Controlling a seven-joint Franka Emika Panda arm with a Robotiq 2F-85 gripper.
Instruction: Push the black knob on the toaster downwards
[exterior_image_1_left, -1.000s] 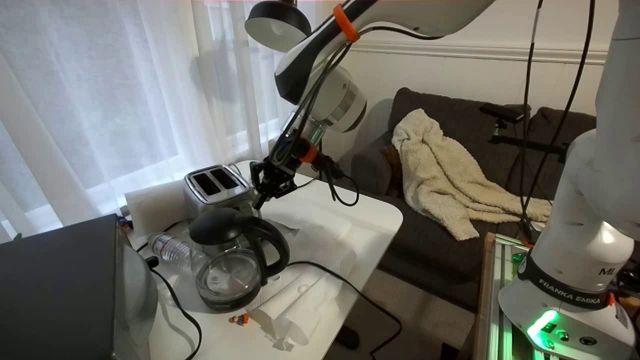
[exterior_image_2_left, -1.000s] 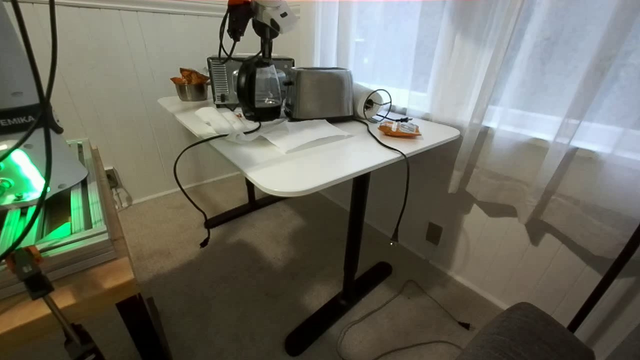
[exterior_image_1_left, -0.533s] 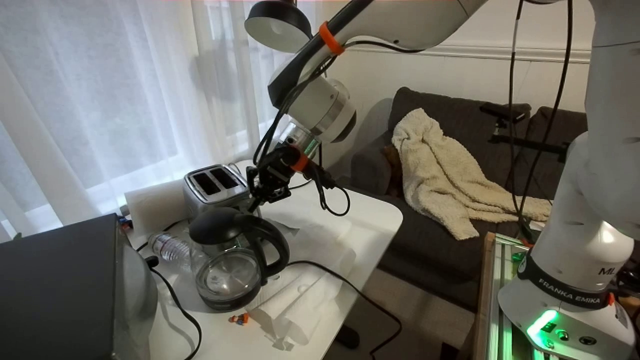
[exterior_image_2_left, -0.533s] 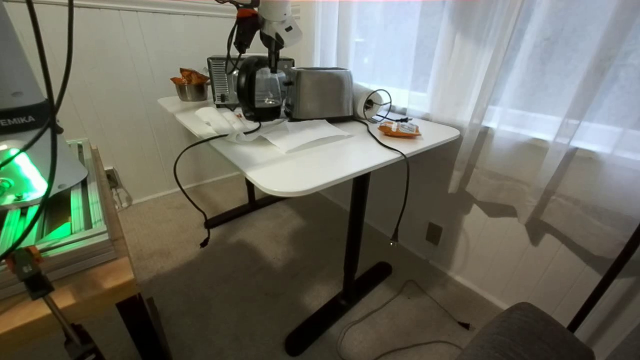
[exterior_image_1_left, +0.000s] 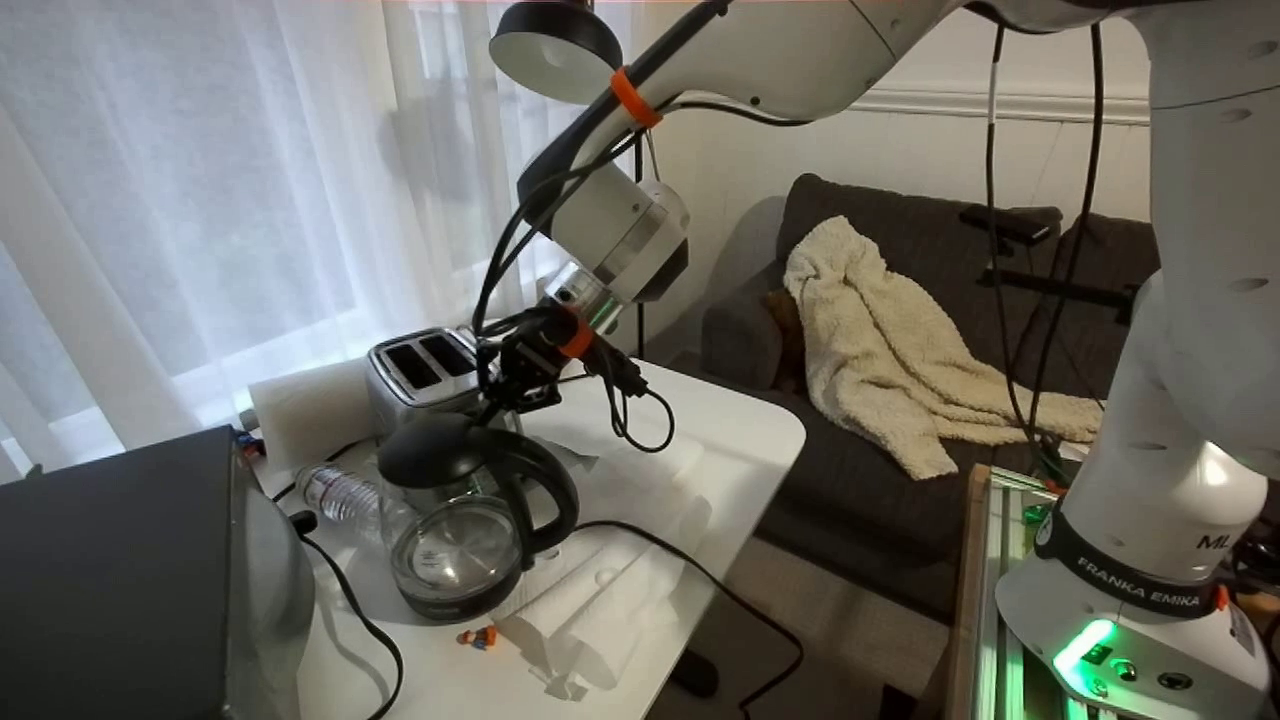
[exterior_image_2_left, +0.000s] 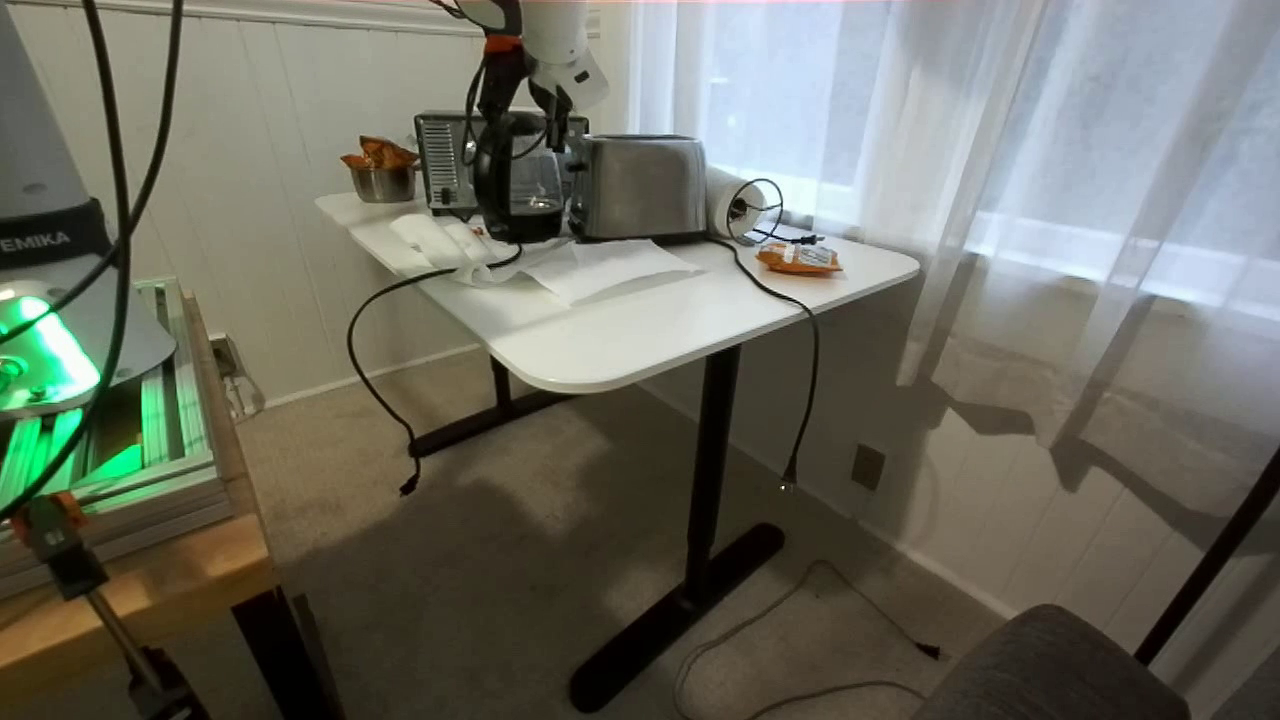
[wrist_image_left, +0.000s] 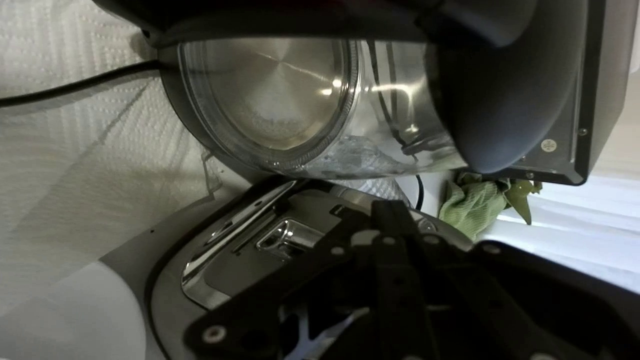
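Observation:
The silver toaster (exterior_image_1_left: 395, 395) stands on the white table, slots up; it also shows in an exterior view (exterior_image_2_left: 645, 190) and fills the lower left of the wrist view (wrist_image_left: 172, 305). A small dark part that looks like the knob (exterior_image_2_left: 577, 165) sticks out of its end facing the jug; it is hidden in the wrist view. My gripper (wrist_image_left: 391, 212) is shut with nothing between its fingertips. In both exterior views, the fingertips (exterior_image_1_left: 487, 412) (exterior_image_2_left: 557, 140) point down by that toaster end, above the narrow gap to the jug. I cannot tell whether they touch the knob.
The glass jug (exterior_image_1_left: 455, 565) with black lid and handle stands close beside the toaster. A dark oven (exterior_image_1_left: 120, 560), plastic bottle (exterior_image_1_left: 340, 495) and paper roll (exterior_image_1_left: 310, 415) are near. Paper sheets (exterior_image_1_left: 590, 620) and a black cord (exterior_image_1_left: 700, 565) lie at the table's front.
My gripper has moved down and closer to the toaster's end, into the space beside the jug's lid. It stays shut. The toaster and the jug have not visibly moved.

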